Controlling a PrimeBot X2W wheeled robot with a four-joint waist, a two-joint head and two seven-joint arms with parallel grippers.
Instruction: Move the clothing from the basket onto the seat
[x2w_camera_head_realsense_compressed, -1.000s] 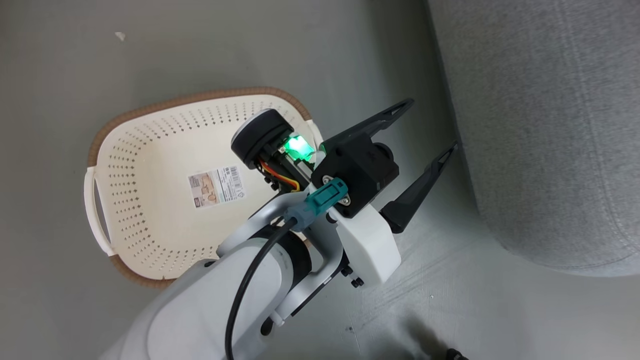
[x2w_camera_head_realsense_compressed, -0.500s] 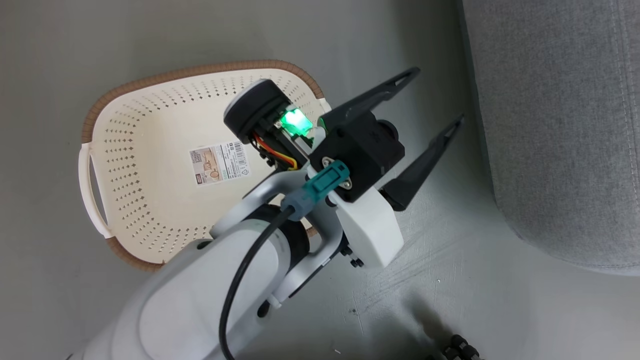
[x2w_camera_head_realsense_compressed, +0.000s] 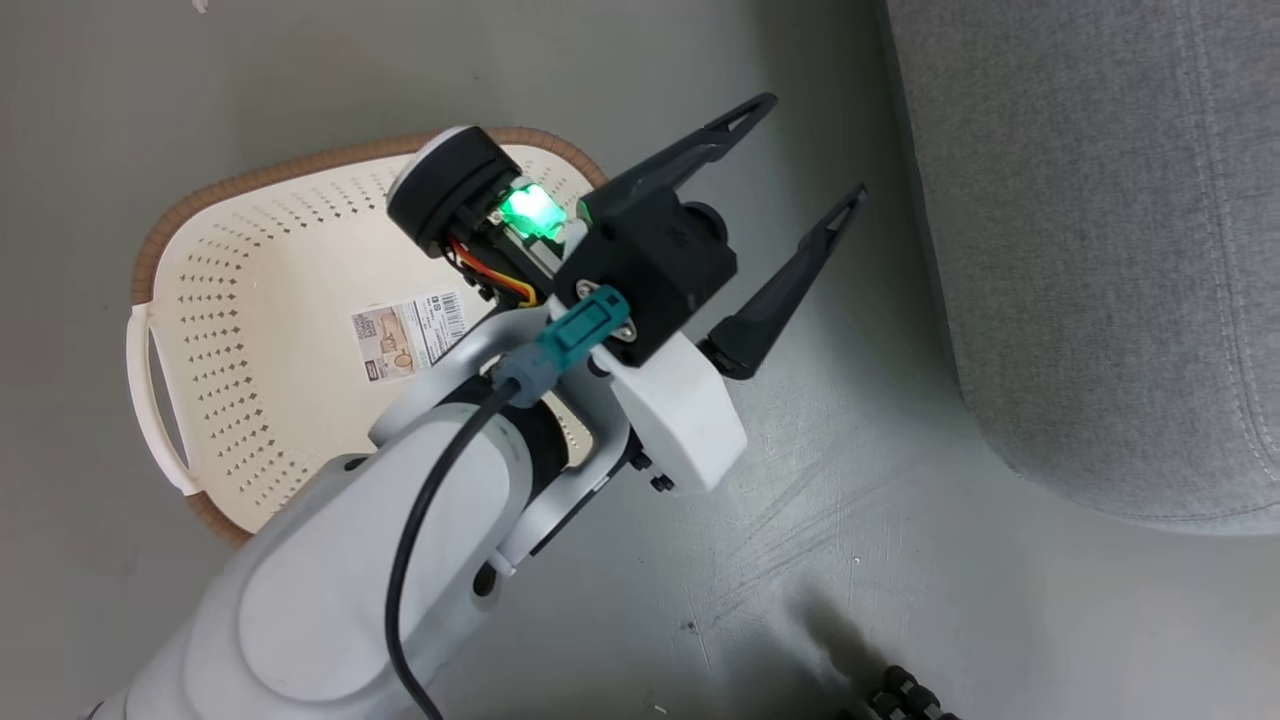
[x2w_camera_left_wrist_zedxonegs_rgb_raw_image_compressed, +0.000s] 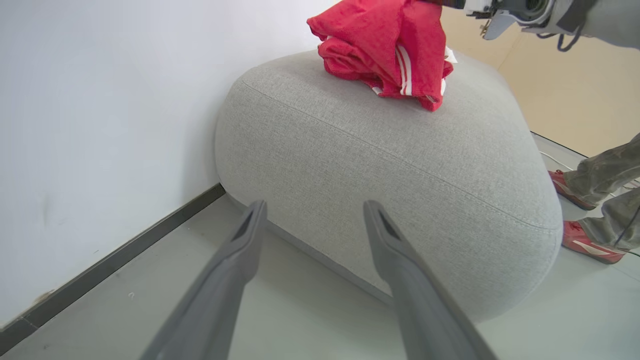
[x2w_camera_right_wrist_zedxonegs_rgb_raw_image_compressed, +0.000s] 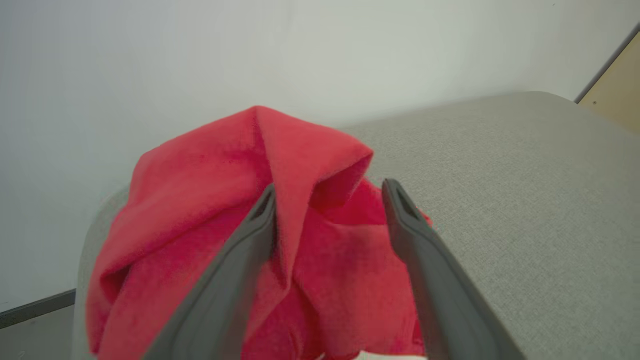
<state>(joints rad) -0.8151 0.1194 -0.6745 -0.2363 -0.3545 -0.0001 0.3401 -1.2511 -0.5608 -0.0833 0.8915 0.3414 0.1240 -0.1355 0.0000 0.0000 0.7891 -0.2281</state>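
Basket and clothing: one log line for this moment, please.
basket: no clothing visible | clothing: heaped on seat | right hand: open, astride clothing | left hand: open, above floor

- Seat (x2w_camera_left_wrist_zedxonegs_rgb_raw_image_compressed: 400, 165): grey woven cloth, matt, coarse weave, stitched seam.
- Clothing (x2w_camera_left_wrist_zedxonegs_rgb_raw_image_compressed: 385, 45): soft red cloth, matt.
- Basket (x2w_camera_head_realsense_compressed: 250, 330): smooth cream plastic, slight sheen.
- Brown rim (x2w_camera_head_realsense_compressed: 290, 168): ribbed.
- Label (x2w_camera_head_realsense_compressed: 408, 333): printed paper.
- Floor (x2w_camera_head_realsense_compressed: 900, 600): grey, smooth, scuffed.
- Forearm shell (x2w_camera_head_realsense_compressed: 300, 620): glossy white plastic.

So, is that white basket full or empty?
Empty: the basket shows its bare floor and label. The red clothing lies heaped on the grey seat.
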